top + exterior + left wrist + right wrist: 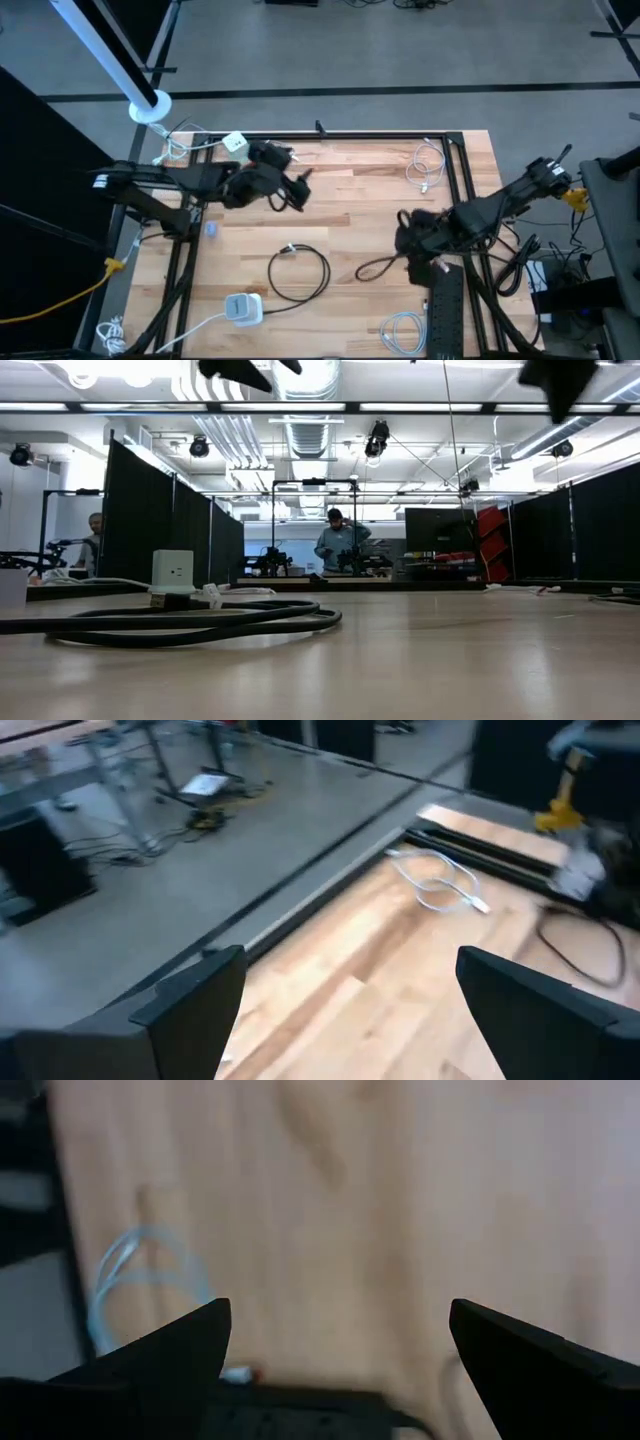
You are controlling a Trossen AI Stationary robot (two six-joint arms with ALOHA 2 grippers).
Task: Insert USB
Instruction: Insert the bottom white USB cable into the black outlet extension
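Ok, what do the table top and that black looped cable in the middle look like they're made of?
Table top: looks like wood, butcher-block style; pale joined strips with visible grain, with a slight sheen in the low view.
Black cable: probably a rubber or plastic jacket; smooth, matte, bends freely into a loop. What's inside can't be seen.
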